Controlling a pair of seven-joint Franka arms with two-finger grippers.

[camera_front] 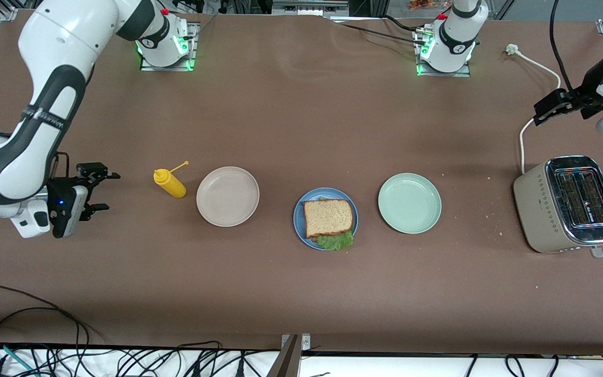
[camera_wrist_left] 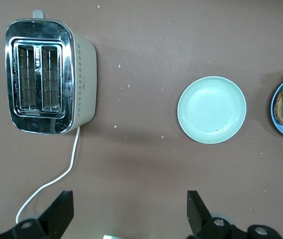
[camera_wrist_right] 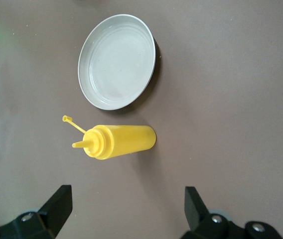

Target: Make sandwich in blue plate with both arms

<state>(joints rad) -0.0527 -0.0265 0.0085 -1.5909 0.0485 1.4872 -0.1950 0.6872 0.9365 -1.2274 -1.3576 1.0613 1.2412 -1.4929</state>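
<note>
The sandwich [camera_front: 329, 218] sits finished in the blue plate [camera_front: 298, 220] at the middle of the worktop [camera_front: 301, 293], its top bread slice lying flat and a frill of green lettuce poking out from under the edge nearest the front camera. My left pincer [camera_wrist_left: 129, 211] hangs in the air at the left arm's end of the worktop, over bare surface near the toaster [camera_front: 567, 204], with its fingers spread wide and nothing between them. My right pincer [camera_wrist_right: 126, 209] hangs at the right arm's end, fingers likewise spread apart and empty, over bare worktop just beside the yellow squeeze bottle [camera_front: 169, 183]. That bottle stands upright, its nozzle cap dangling on a thin strap. Between the bottle and the blue plate rests the beige plate [camera_front: 227, 196], bare of food. The pale green plate [camera_front: 409, 203] lies between the blue plate and the toaster, also bare apart from a few specks. The toaster's white cord [camera_front: 529, 123] trails across the worktop toward my left arm's base, and crumbs dot the surface near it.
</note>
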